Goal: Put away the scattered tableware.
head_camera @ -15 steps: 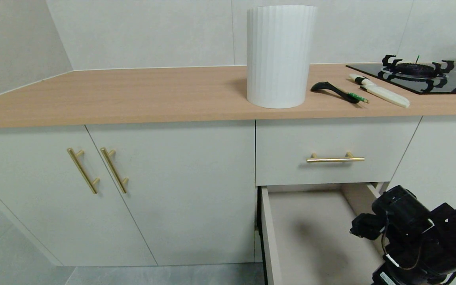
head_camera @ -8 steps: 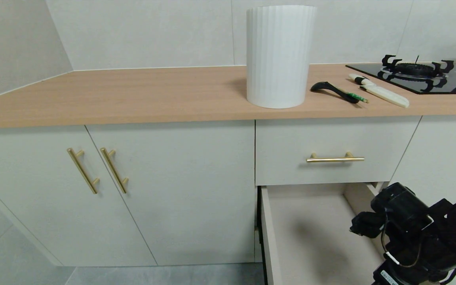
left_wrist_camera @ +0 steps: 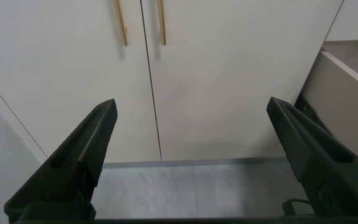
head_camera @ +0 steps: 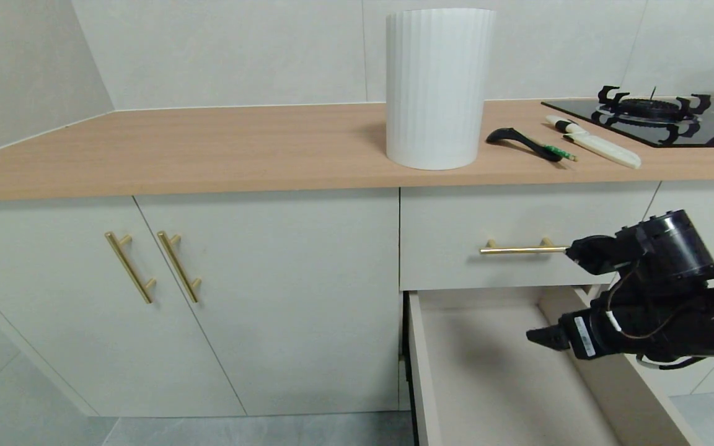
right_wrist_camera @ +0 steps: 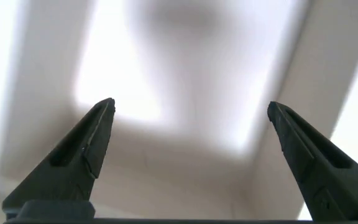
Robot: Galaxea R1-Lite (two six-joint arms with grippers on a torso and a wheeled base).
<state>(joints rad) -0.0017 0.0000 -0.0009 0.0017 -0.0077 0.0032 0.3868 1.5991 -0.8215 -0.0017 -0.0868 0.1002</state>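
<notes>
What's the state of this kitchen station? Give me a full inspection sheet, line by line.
Surface: wooden countertop, things lie toward its right end.
Job's things: black ladle and white knife lie side by side on the countertop; open drawer below, its visible floor bare.
Clutter: white ribbed container stands upright beside the ladle.
Grippers: right gripper open, empty, above the open drawer; left gripper open, empty, low before the cabinet doors.
Cables: thin cable looped on the right wrist.
Surroundings: gas hob at right, closed upper drawer, tiled wall.
</notes>
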